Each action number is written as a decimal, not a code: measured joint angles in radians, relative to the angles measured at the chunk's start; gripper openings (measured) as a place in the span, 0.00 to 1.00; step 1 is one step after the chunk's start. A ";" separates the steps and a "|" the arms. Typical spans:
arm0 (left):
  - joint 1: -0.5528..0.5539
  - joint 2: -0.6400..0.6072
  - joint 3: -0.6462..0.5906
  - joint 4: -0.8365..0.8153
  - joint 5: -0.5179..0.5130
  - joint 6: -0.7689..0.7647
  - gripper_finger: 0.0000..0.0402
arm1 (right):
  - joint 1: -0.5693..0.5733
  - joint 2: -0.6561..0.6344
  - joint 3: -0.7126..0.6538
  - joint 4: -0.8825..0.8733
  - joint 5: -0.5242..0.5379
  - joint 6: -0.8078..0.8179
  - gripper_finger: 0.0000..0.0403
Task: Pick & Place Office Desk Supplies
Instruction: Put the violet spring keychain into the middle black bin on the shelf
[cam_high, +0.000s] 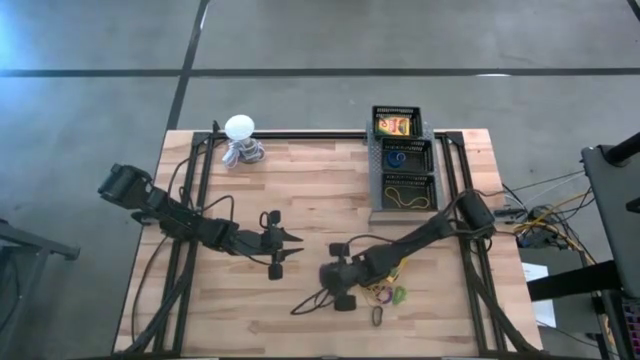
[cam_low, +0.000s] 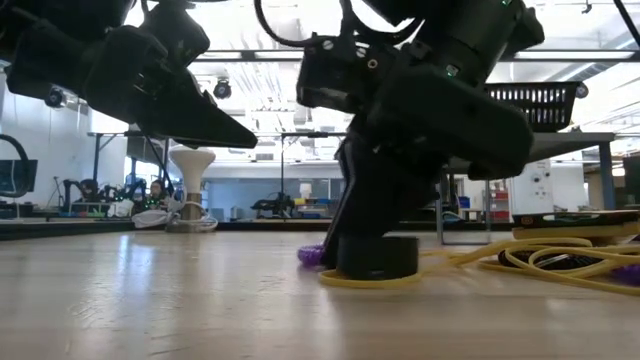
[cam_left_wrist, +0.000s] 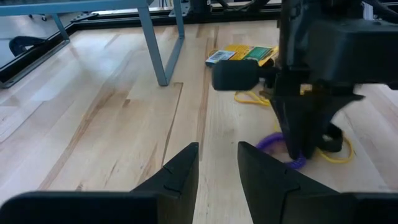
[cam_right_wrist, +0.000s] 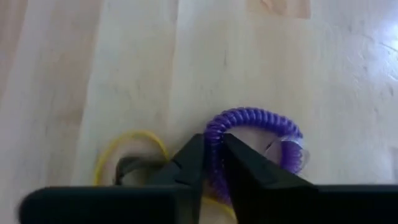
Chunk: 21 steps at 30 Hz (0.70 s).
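A black mesh organizer (cam_high: 378, 170) stands at the far right of the wooden table (cam_high: 300, 180), divided into three compartments in a row running far to near. The farthest holds a yellow-and-green cardboard box (cam_high: 396, 125), the middle one a blue ring (cam_high: 396, 157), and the nearest a yellowish rubber band (cam_high: 405, 194).

The right gripper (cam_right_wrist: 212, 163) is down at the tabletop near the front, its two fingers drawn close together and pinching one side of a purple coiled ring (cam_right_wrist: 255, 119) that lies flat on the wood. The coil's strand sits between the fingertips. A yellow rubber band (cam_right_wrist: 134, 140) lies just beside the ring, partly under the fingers. Around this spot in the overhead view lie more loose supplies: a green ring (cam_high: 399, 294), a dark ring (cam_high: 378, 316) nearer the front edge, and another yellow-and-green box (cam_left_wrist: 242, 53) just beyond the gripper.

The left gripper (cam_left_wrist: 217, 163) hovers above the table to the left of the right one, fingers parted with a narrow gap and holding nothing.

A white ball-topped object (cam_high: 240, 128) stands at the far edge, left of the organizer.
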 joint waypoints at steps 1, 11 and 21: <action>0.000 0.000 0.000 0.000 0.000 0.000 0.29 | 0.001 -0.013 -0.002 -0.011 0.003 -0.010 0.07; 0.000 0.000 0.000 -0.006 0.000 0.000 0.29 | 0.019 -0.230 -0.001 -0.002 0.013 -0.058 0.08; 0.001 0.000 0.000 -0.007 0.000 0.000 0.29 | -0.008 -0.573 0.000 -0.104 0.208 -0.089 0.08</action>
